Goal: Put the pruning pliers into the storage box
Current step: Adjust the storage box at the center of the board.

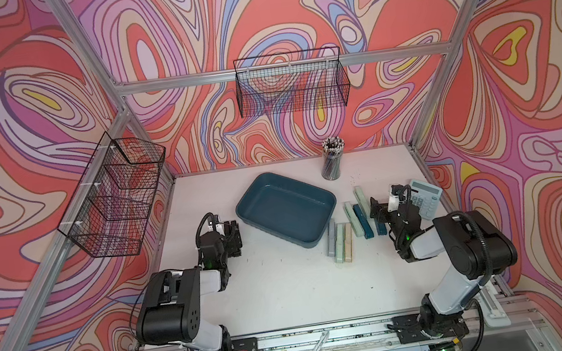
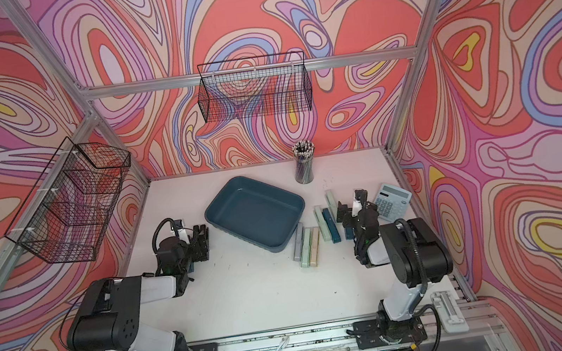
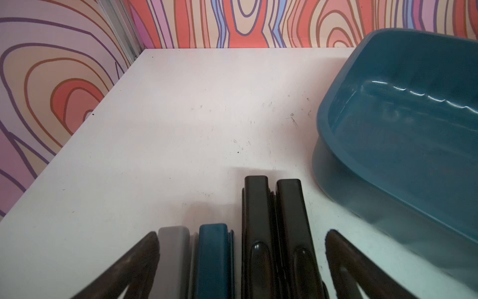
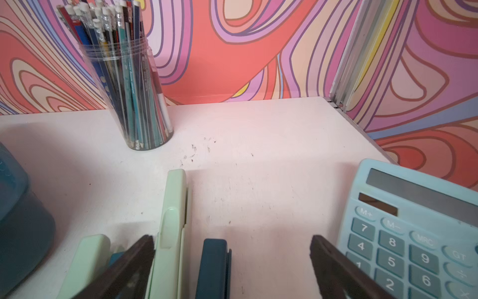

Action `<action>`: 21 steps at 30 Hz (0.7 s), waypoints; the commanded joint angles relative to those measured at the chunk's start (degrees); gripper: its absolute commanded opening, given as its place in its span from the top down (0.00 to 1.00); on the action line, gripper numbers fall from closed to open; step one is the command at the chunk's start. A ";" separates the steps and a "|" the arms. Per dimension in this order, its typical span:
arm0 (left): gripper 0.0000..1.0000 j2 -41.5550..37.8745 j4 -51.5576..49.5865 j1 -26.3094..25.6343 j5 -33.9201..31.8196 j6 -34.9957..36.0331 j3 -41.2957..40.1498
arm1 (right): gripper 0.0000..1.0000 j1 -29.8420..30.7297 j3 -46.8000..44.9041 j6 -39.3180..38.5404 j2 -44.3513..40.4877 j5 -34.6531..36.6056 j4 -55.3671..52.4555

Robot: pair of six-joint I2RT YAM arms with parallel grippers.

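A black wire basket point(image 1: 117, 201) hangs on the left wall. Right of it, the left fingers point(image 3: 139, 260) stand spread wide, low over a row of four pruning pliers point(image 3: 289, 220) on the tabletop point(image 1: 287, 293): one grey point(image 3: 173, 248), one teal-blue point(image 3: 213, 251) and two black point(image 3: 256, 214). All four lie between the fingers, and none is clamped. Whether the grey one touches a finger cannot be told. Just to the right sits the storage box point(image 1: 317, 241), its floor bare. Beyond it more pliers lie on the tabletop: grey point(image 1: 331, 241), mint point(image 1: 340, 246) and beige point(image 1: 348, 245) side by side, then mint and teal-blue ones. Farther back, a clear cup point(image 4: 144, 116) holds pencils point(image 4: 103, 23). The right fingers point(image 4: 134, 261), also wide apart, hold nothing. One teal-blue bar point(image 4: 214, 266) lies between them, and a calculator point(image 4: 413, 246) lies just to their right.
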 commanded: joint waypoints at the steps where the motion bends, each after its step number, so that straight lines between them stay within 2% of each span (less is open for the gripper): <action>1: 0.00 0.71 2.38 0.44 -0.27 0.90 1.25 | 0.02 0.37 0.81 -0.98 0.70 0.87 2.08; 21: 0.00 0.79 2.20 0.52 -0.06 1.01 1.39 | 0.02 -0.01 1.13 -0.44 0.88 0.30 1.38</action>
